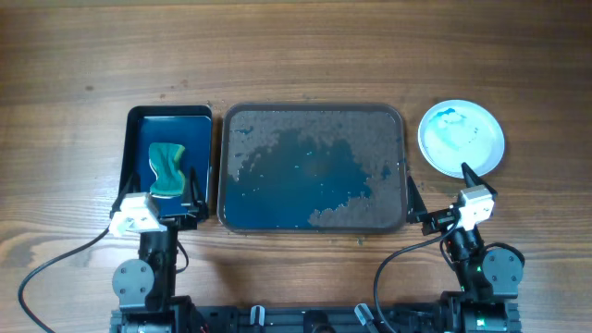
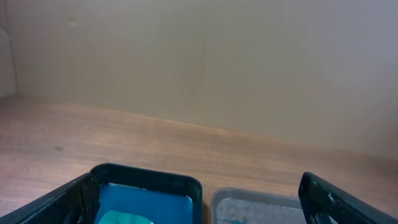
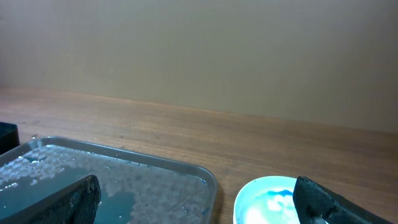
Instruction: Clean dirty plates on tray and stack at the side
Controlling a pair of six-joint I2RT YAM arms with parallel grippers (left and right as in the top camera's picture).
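Note:
The large dark tray (image 1: 313,107) lies mid-table, wet, with blue-tinted water and foam and no plate on it. It also shows in the right wrist view (image 3: 155,163) and the left wrist view (image 2: 249,198). One white plate (image 1: 462,139) with blue-green smears sits on the table right of the tray, also in the right wrist view (image 3: 267,199). I cannot tell whether other plates lie under it. My left gripper (image 1: 159,190) (image 2: 196,208) is open and empty over the near end of the small blue tray. My right gripper (image 1: 440,182) (image 3: 196,208) is open and empty, between the tray's near right corner and the plate.
A smaller, narrower dark blue tray (image 1: 171,111) (image 2: 149,177) stands left of the large tray and holds a teal sponge (image 1: 166,166) (image 2: 124,218). Both arm bases sit at the table's near edge. Bare wooden table lies beyond the trays.

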